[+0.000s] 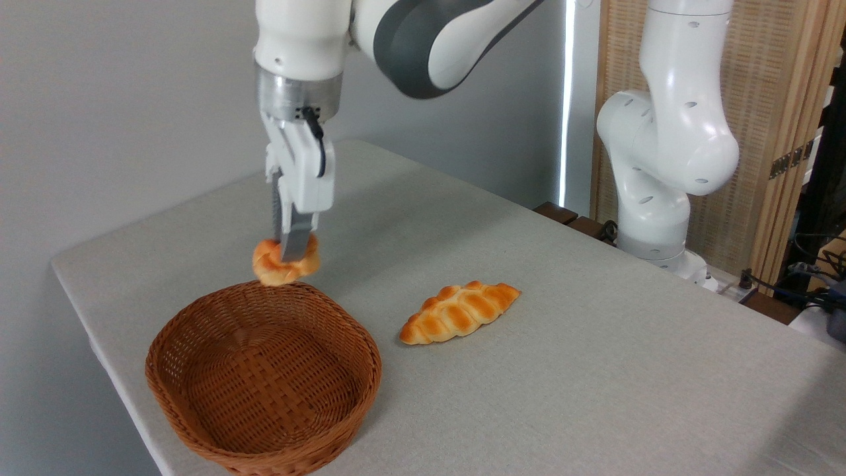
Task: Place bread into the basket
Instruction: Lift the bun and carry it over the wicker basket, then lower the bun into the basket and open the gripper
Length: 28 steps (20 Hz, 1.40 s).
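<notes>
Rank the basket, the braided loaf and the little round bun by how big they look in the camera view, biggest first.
1. basket
2. braided loaf
3. round bun, held in the gripper farther back, so it looks slightly smaller.

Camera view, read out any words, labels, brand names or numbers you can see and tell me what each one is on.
None: no readable text shows anywhere.
The arm, bun, loaf, basket and table carry no lettering.
The clutter at the far right edge is too small and blurred to tell if it bears any.
</notes>
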Available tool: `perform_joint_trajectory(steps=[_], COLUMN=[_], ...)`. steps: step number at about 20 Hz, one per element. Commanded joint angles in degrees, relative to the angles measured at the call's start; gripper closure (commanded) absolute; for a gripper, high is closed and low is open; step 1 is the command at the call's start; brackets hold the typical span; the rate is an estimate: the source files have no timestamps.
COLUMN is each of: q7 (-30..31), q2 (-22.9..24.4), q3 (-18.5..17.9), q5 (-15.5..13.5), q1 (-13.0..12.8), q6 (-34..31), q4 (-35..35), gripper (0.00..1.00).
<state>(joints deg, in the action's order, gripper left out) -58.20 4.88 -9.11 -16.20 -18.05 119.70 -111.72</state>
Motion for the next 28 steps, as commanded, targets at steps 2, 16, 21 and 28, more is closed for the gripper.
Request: perform_joint_trajectory(steps=[2, 16, 21, 28], q7=[-0.33, -0.77, -0.77, -0.42], q2=[-3.91, -6.73, -6.73, -6.20], q3=[-0.74, -0.39, -0.39, -0.39], q5=[-1.21, -0.42, -0.42, -0.42], q1=[-0.23, -0.75, -0.75, -0.75], q6=[7.64, 13.81, 13.81, 13.20], q4=[1.42, 1.33, 1.33, 1.33], gripper=[0.66, 0.36, 0.25, 0.00])
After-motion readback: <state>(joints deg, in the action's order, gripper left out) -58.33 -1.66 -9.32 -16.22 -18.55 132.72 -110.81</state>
